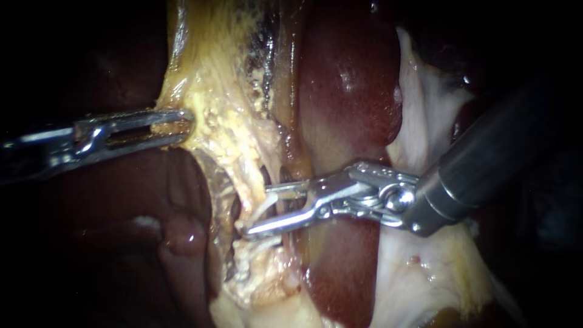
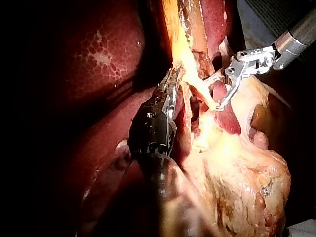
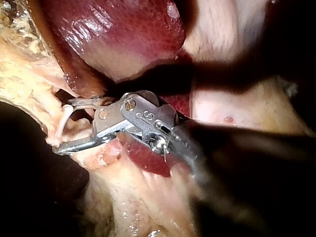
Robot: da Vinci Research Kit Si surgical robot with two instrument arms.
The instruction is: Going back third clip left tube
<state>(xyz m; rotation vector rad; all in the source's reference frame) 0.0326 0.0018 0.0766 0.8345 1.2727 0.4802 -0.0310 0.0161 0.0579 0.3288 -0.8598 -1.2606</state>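
While the left instrument pinches tissue and the right instrument holds its jaws agape astride the tube, seemingly clear, withdrawal may snag it.

Endoscope sits close in, facing square onto the band of yellow tissue beside the liver, with the left instrument and right instrument entering from opposite sides. Left wrist camera looks from behind along its own shaft, set a little further back, and takes in the same band with the right instrument's jaws beyond. Right wrist camera is nearest of all, looking along its own shaft at its jaws against that band.
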